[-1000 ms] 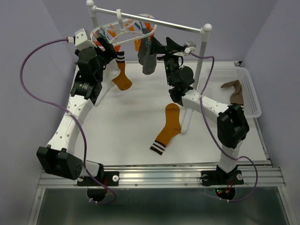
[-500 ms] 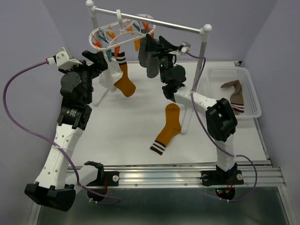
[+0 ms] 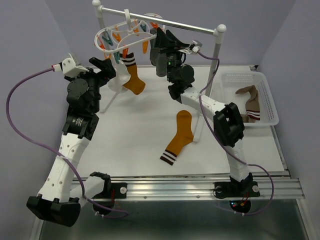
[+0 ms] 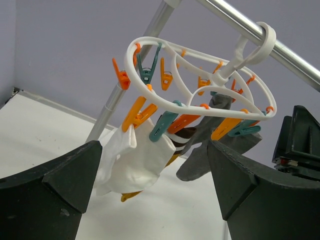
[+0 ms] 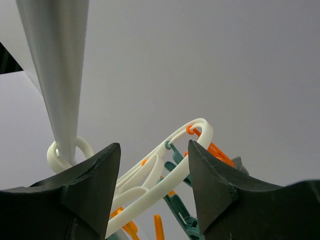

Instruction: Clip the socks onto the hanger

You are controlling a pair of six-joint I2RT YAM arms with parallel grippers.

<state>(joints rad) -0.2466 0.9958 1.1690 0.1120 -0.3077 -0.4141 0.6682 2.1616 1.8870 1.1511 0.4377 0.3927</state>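
Risen toward the white oval plastic hanger (image 4: 231,65), right gripper (image 5: 154,156) seems parted; left gripper (image 4: 155,152) spread.

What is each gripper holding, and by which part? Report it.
Nothing. The left gripper is wide open, short of the hanger. The right gripper is also open; the hanger's rim shows between its jaws, unclamped.

Hanger (image 4: 227,67) is hooked over rail (image 3: 175,23). White sock (image 4: 135,162), mustard sock (image 3: 133,82) and grey sock (image 4: 197,157) are clipped beneath. Second mustard sock (image 3: 180,135) is laid flat on table (image 3: 140,145).

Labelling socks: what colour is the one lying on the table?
Mustard-orange sock with a dark-and-white striped cuff; clearest in the top view.
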